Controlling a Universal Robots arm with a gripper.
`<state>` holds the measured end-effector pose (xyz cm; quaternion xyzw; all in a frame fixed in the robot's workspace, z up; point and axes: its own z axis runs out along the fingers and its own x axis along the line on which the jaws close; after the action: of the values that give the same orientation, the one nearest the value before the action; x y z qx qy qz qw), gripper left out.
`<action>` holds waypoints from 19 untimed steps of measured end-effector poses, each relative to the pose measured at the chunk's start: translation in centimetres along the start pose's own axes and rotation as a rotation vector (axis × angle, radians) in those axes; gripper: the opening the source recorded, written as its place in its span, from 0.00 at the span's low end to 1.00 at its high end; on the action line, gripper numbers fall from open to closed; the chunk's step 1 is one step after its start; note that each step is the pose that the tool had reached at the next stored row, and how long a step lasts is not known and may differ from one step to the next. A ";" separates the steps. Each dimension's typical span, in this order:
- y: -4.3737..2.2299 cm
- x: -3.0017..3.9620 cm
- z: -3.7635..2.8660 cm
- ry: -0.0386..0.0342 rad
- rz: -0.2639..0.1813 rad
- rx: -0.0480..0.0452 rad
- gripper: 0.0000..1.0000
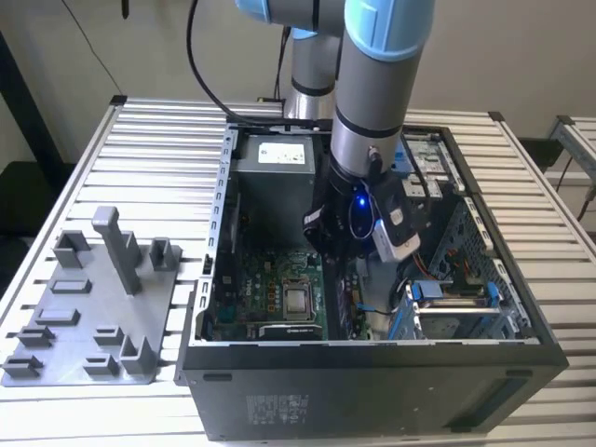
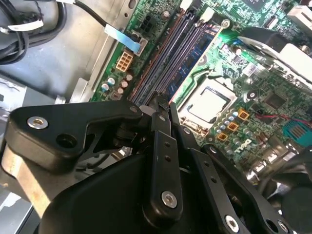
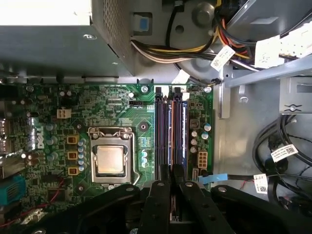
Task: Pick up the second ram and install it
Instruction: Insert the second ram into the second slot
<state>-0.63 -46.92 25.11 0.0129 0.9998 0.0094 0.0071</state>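
Note:
My gripper reaches down into the open computer case, over the motherboard. In both wrist views its black fingers stand close together, shut on a slim dark strip seen edge-on, the second ram. The gripper hangs in line with the long memory slots, at their end nearest the case front. In the second wrist view the gripper sits just short of the same slots. One slot holds a bluish board. Whether the ram touches a slot is hidden.
A CPU socket lies beside the slots. The grey power supply and bundled cables crowd the case. Blue drive-bay clips sit at the exterior view's right. A grey fixture plate lies on the slatted table.

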 end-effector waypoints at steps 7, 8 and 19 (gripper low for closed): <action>-0.02 0.09 1.12 0.0032 0.004 0.0007 0.14; -0.01 0.09 1.25 0.0041 0.004 0.0008 0.14; 0.21 0.22 2.10 0.0081 0.011 0.0013 0.14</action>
<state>-0.82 -46.67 23.01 0.0186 0.9998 0.0088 0.0030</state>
